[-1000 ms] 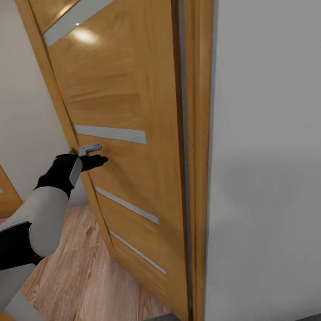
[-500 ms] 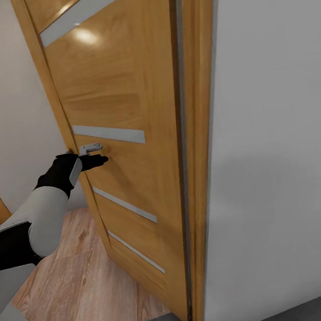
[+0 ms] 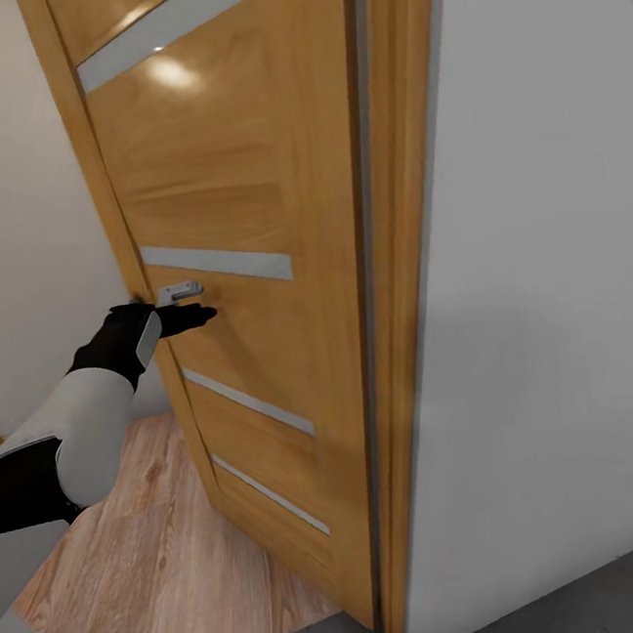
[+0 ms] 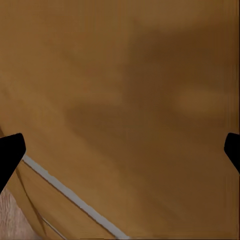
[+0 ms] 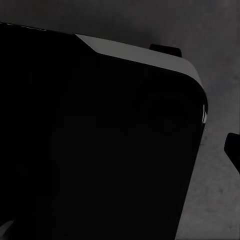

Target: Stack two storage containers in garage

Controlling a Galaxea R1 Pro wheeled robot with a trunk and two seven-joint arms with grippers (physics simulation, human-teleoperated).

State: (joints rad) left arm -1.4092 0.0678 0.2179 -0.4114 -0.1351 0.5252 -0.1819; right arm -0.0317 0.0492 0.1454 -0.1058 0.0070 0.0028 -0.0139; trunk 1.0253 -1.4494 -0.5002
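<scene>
Left gripper (image 3: 199, 316) presses the wooden door (image 3: 236, 217) just below its handle (image 3: 178, 292), at nine o'clock; fingers spread wide, holding nothing. Door has swung slightly further open (containers unseen). Right gripper's opening: cannot tell.

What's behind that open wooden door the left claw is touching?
Past the edge of the honey-brown wooden door with grey strips, where the left claw rests below the silver handle, a pale wall and light wood plank floor show. The door covers the rest.

Head view evenly lit; glare spot on the upper door (image 3: 171, 72). Left wrist view soft, blurred. Right wrist view very dim.
</scene>
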